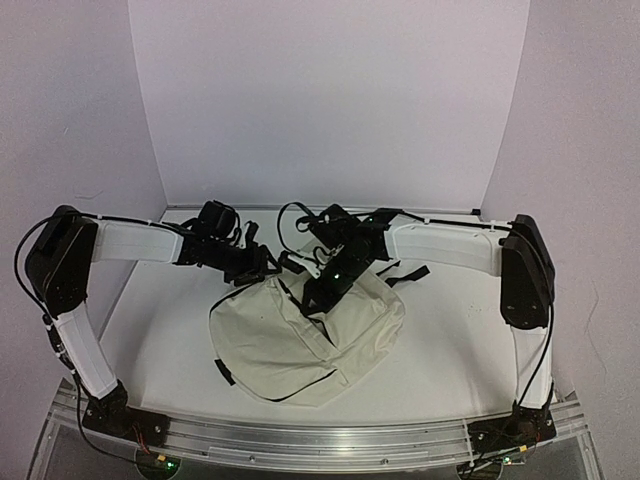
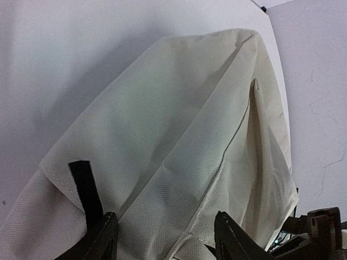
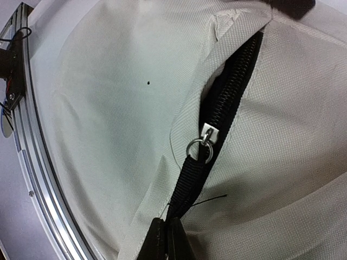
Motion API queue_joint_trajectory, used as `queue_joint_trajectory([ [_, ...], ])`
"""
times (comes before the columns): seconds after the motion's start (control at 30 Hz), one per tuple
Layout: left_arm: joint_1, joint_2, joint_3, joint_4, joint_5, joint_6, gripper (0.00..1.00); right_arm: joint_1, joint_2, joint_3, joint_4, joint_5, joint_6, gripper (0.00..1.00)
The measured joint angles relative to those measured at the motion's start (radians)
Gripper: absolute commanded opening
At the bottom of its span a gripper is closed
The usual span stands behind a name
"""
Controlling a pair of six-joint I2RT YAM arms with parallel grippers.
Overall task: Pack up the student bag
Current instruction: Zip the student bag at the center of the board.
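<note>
Two white-and-black robot arms reaching inward over a large, soft, cream fabric student bag with black straps, slumped flat near the middle of a plain white table, just beyond the arm bases. Left gripper over the bag's far-left side, black fingers spread apart, nothing between them but wrinkled cream cloth below; touching or hovering, impossible to tell. Right gripper pinched together on a flat black webbing zipper pull, hung from a small silver metal ring on the slider of a black toothed zipper, seemingly parted above the slider. Probable risks from here: webbing slipping out of the narrow pinch under a hard tug; the limp, unanchored bag dragging or bunching along with the pull instead of unzipping, given no hold from the open left jaws; loose cream flap fabric beside the teeth catching in the slider and jamming it.
</note>
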Motion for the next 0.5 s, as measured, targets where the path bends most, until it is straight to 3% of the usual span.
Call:
queue_joint_trajectory([
  [0.1,-0.025,0.025,0.008,-0.006,0.002,0.006,0.56,0.000,0.000,0.000,-0.002,0.000,0.000,0.00],
  [0.2,-0.035,0.031,0.008,-0.004,0.014,0.012,0.46,0.000,0.000,0.000,-0.009,0.001,0.000,0.00],
  [0.37,-0.035,0.026,-0.018,0.031,0.044,0.008,0.09,0.003,0.002,0.000,-0.018,0.001,0.000,0.00],
  [0.43,-0.036,0.022,-0.033,0.040,0.051,0.013,0.01,0.003,0.003,0.000,-0.019,0.002,0.000,0.00],
  [0.5,-0.036,0.017,-0.040,0.041,0.053,0.009,0.00,0.003,0.003,0.000,-0.021,0.002,0.000,0.00],
])
